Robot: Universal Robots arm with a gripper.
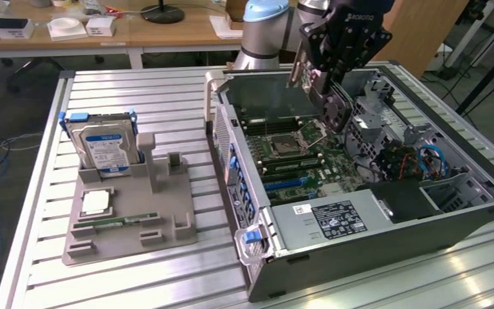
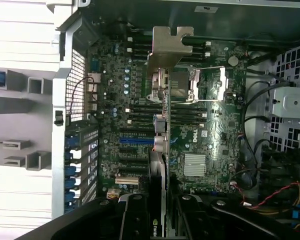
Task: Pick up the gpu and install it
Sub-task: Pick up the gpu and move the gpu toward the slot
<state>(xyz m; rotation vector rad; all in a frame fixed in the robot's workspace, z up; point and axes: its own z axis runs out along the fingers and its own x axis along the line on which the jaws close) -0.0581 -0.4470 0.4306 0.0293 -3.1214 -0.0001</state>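
Observation:
My gripper (image 1: 326, 87) hangs over the open computer case (image 1: 453, 222), shut on the gpu (image 1: 336, 111). The card hangs on edge below the fingers, above the motherboard (image 1: 298, 154). In the wrist view the gpu (image 2: 160, 150) is seen edge-on, a thin card running away from the gripper (image 2: 160, 207). Its silver end bracket (image 2: 170, 47) is at the far end. The black fingers (image 2: 135, 217) clamp it from both sides. Under the card lie the blue expansion slots (image 2: 135, 141) and the motherboard (image 2: 205, 125). The card is still clear of the board.
The case lies open on a slatted metal table (image 1: 144, 90). To its left in the exterior view, a grey fixture (image 1: 127, 238) holds a silver hard drive (image 1: 103, 147) and a memory stick (image 1: 114, 223). Cables (image 1: 427, 161) and a drive cage (image 1: 375, 103) crowd the case's far side.

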